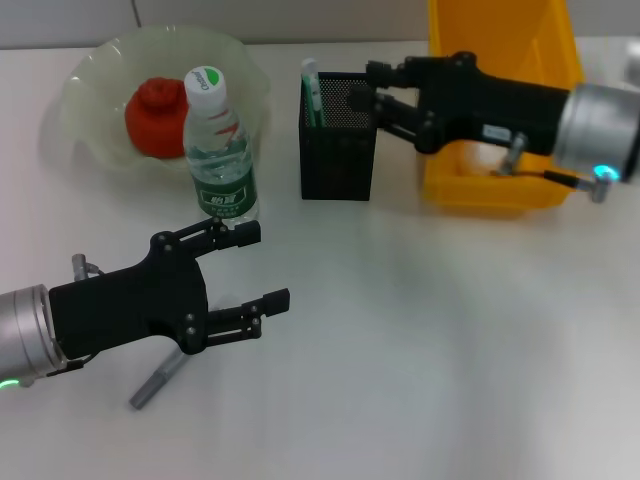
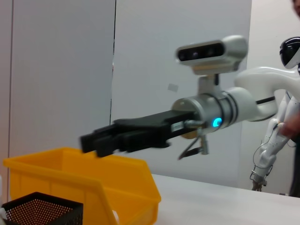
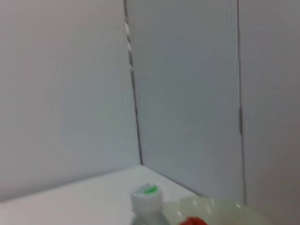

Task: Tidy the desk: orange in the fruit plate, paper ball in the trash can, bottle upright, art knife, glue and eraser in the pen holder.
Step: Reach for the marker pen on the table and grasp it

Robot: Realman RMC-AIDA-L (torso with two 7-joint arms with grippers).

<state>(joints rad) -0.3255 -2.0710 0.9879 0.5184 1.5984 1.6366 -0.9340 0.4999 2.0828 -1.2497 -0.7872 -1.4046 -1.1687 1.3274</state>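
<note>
Yellow trash can [image 1: 470,185] sits at our far right | pale fruit plate [image 1: 90,95] far left holds the reddish orange [image 1: 155,115] | right gripper [image 1: 365,95] over the black mesh pen holder [image 1: 337,160], we cannot tell its fingers | left gripper [image 1: 262,265] spread apart, empty, near the upright bottle [image 1: 222,165] | grey art knife [image 1: 158,382] lies beneath our left arm.

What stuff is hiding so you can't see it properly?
- Grey stick-like object, head view: the left tool covers its upper end, so what it is stays unclear.
- Pen holder contents: mesh wall and the right tool hide all but a white-and-green pen sticking up.
- Yellow bin inside: right arm blocks it.
- Bottle, right wrist view: cut off by the edge.
</note>
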